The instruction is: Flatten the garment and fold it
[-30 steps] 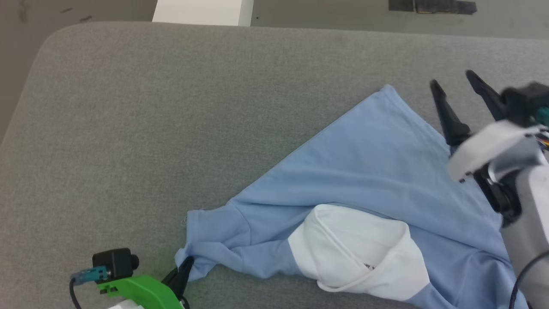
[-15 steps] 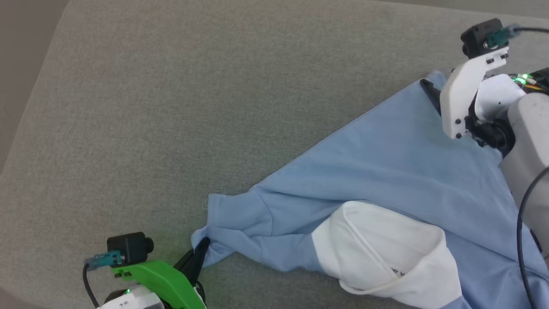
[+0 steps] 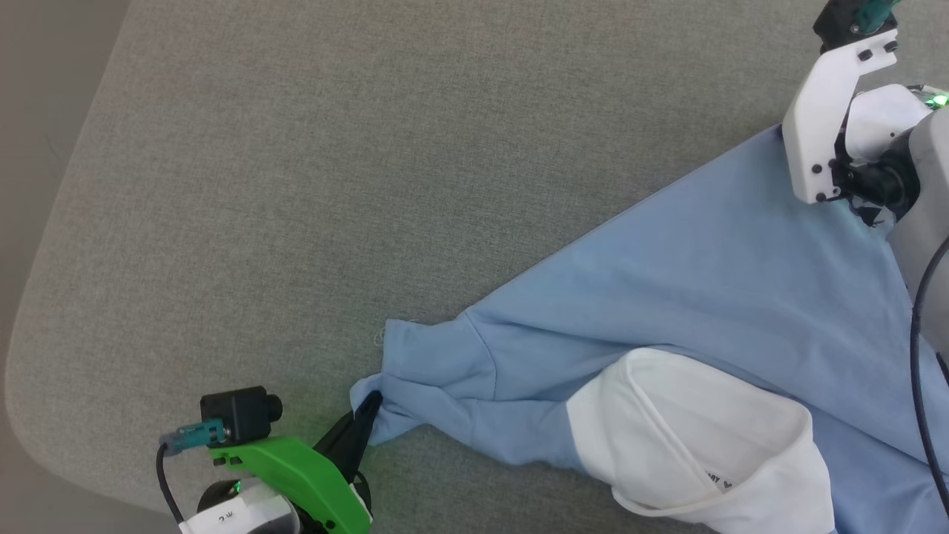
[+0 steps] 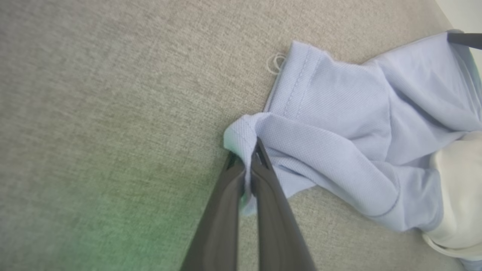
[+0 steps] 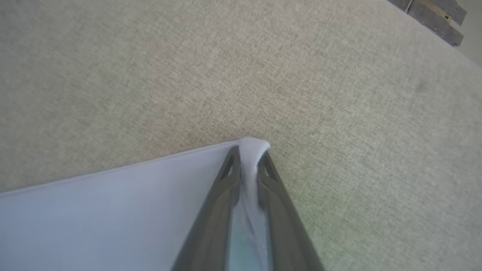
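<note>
The light blue garment [image 3: 704, 297] lies spread across the lower right of the grey cushioned surface, its white collar [image 3: 697, 437] turned open near the bottom edge. My left gripper [image 3: 368, 406] is shut on the bunched sleeve end [image 4: 244, 131] at the garment's left tip. My right gripper [image 5: 248, 150] is shut on a far corner of the fabric [image 5: 254, 145], its fingers hidden behind the white wrist mount [image 3: 830, 111] in the head view. The cloth stretches between both grips. The logo and placket are hidden.
The grey fabric surface [image 3: 334, 185] extends wide to the left and back, with its rounded edge at the far left [image 3: 30, 326] and floor beyond. A dark strip [image 5: 433, 15] lies on the floor past the surface's far edge.
My right gripper went from open beside the garment's far corner to shut on that corner. The camera has shifted, so the whole scene slid. The left gripper kept its hold on the sleeve.
</note>
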You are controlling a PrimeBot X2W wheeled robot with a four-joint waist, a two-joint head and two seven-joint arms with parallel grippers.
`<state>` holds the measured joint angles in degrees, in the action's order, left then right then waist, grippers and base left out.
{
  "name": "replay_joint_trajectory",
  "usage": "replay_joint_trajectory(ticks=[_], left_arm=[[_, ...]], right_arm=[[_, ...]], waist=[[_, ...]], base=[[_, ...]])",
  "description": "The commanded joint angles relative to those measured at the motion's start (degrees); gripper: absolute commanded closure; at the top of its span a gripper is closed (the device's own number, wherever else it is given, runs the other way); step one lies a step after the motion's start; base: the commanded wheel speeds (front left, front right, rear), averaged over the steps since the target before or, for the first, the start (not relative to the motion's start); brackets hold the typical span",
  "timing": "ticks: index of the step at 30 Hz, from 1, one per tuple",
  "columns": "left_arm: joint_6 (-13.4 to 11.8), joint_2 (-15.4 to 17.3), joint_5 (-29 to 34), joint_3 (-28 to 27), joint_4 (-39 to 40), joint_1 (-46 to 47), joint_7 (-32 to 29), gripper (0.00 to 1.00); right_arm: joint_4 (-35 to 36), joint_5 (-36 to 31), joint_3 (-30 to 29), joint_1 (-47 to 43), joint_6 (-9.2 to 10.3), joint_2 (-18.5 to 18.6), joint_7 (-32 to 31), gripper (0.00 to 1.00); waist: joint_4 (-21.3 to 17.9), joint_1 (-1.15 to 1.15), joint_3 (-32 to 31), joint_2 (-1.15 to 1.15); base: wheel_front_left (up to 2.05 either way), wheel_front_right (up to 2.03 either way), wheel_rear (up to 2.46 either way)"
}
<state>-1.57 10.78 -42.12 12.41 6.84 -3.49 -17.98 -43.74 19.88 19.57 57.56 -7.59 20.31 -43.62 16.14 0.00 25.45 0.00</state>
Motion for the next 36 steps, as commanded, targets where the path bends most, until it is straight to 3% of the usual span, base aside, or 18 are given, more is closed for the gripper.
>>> replay_joint_trajectory(ticks=[1, 4, 12, 17, 21, 26, 36], left_arm=[[-0.3, 0.1, -0.2, 0.0, -1.2, 0.2, 0.1, 1.00], [-0.4, 0.1, -0.2, 0.0, -1.2, 0.2, 0.1, 1.00], [-1.0, 1.8, 0.5, -1.5, -0.2, -1.8, 1.3, 1.00], [-1.2, 3.0, 1.3, -3.0, 1.6, -2.7, 3.2, 1.00], [-1.1, 4.3, 2.3, -4.7, 4.2, -1.8, 5.2, 1.00], [0.7, 6.9, 2.1, -6.4, 8.2, 3.4, 4.9, 1.00], [3.0, 11.5, -0.6, -8.2, 13.3, 24.7, -1.3, 1.00]], right_arm=[[-0.7, -0.8, 0.6, -2.8, 0.10, 0.2, 0.0, 1.00], [2.3, -0.7, -0.4, -4.6, 0.10, 0.7, 6.3, 1.00], [11.1, -0.4, -5.2, -16.6, 0.10, 0.6, 31.0, 1.00], [16.7, 0.1, -9.1, -25.5, 0.10, -0.6, 37.9, 1.00], [23.7, 0.2, -12.5, -32.1, 0.10, -0.5, 37.1, 1.00], [35.6, 0.0, -16.5, -37.1, 0.10, 1.1, 30.4, 1.00], [54.1, -0.9, -21.4, -33.1, 0.10, 6.9, 15.6, 1.00]], waist=[[-0.3, 0.00, -0.4, 0.00], [-0.8, 0.00, -1.3, 0.00], [-4.9, 0.00, -7.1, 0.00], [-8.6, 0.00, -11.4, 0.00], [-11.4, 0.00, -14.0, 0.00], [-14.1, 0.00, -15.9, 0.00], [-16.9, 0.00, -16.5, 0.00]], base=[[0.00, 0.00, 0.00], [0.00, 0.00, 0.00], [0.00, 0.00, 0.00], [0.00, 0.00, 0.00], [0.00, 0.00, 0.00], [0.00, 0.00, 0.00], [0.00, 0.00, 0.00]])
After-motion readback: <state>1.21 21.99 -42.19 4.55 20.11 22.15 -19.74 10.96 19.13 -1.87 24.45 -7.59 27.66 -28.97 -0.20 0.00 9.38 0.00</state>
